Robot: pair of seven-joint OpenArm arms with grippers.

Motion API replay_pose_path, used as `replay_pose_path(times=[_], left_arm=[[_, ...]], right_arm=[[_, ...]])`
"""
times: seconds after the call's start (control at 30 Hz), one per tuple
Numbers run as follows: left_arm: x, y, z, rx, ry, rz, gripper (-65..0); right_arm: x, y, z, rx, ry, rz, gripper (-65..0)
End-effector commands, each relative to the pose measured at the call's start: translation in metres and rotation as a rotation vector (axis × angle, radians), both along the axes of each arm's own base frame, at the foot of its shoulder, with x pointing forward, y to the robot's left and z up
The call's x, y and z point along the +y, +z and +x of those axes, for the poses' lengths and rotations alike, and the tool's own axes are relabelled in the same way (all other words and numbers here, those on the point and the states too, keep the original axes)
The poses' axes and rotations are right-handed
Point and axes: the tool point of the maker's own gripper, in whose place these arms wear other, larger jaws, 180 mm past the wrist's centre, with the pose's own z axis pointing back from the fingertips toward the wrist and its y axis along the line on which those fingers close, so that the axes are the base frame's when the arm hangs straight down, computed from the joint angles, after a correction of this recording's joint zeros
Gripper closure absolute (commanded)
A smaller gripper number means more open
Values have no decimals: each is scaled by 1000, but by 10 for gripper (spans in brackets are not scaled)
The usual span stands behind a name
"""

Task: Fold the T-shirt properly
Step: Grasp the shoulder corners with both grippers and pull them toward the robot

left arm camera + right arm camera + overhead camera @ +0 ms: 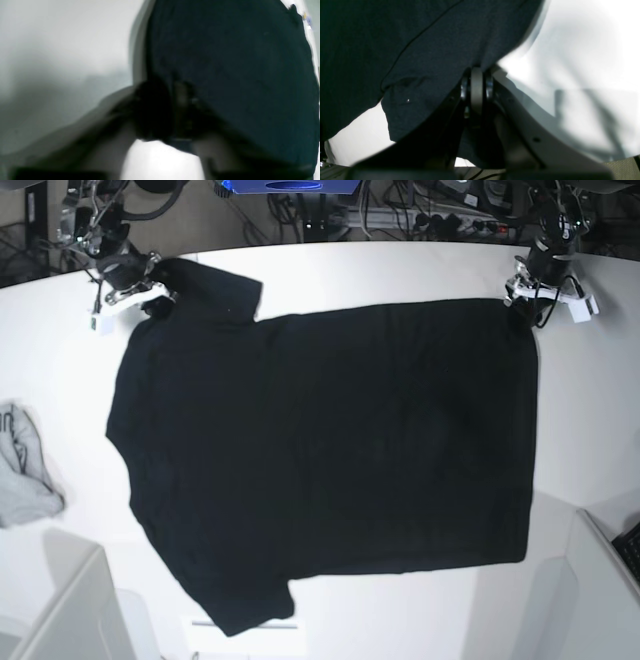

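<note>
- A white surface is seen under both arms, cables behind its far edge.
- The left gripper is set at the T-shirt's far hem corner, jaws closing on cloth.
- The right gripper is clamped on a sleeve.
- The T-shirt is spread flat, plain black.

Apart from some dark letters on the grey cloth at the left edge of the base view, no text, label, brand, number or sign can be read anywhere in these views.
</note>
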Motion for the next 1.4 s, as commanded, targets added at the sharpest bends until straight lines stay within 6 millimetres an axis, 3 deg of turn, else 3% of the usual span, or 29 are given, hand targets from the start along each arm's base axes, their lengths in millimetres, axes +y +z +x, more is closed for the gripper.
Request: replay_pose_path(times=[0.0, 0.03, 0.27, 0.47, 0.63, 0.77, 0.87, 1.13, 1.37], left_arm=[[-1, -4, -7, 39, -18, 5, -38], [-1, -4, -7, 39, -18, 5, 0], [1, -3, -10, 45, -26, 15, 0], [17, 1, -17, 74, -58, 63, 0], [26, 3, -32, 114, -87, 101, 0], [28, 1, -46, 143, -87, 106, 0], [25, 1, -51, 155, -98, 105, 0], [3, 44, -33, 55, -186, 154, 0], [12, 46, -26, 59, -119, 163, 0]], right_arm=[[-1, -4, -9, 42, 12, -10, 0], [-1, -4, -8, 40, 12, -10, 0], [-1, -1, -13, 38, 16, -16, 0], [-6, -1, -26, 58, 4, -26, 0], [-18, 2, -41, 73, -23, -49, 0], [-11, 16, -49, 58, 9, -56, 0], [-6, 28, -42, 20, 25, -62, 0], [4, 61, -16, -91, 59, -74, 0], [9, 68, 7, -100, 93, -55, 0]])
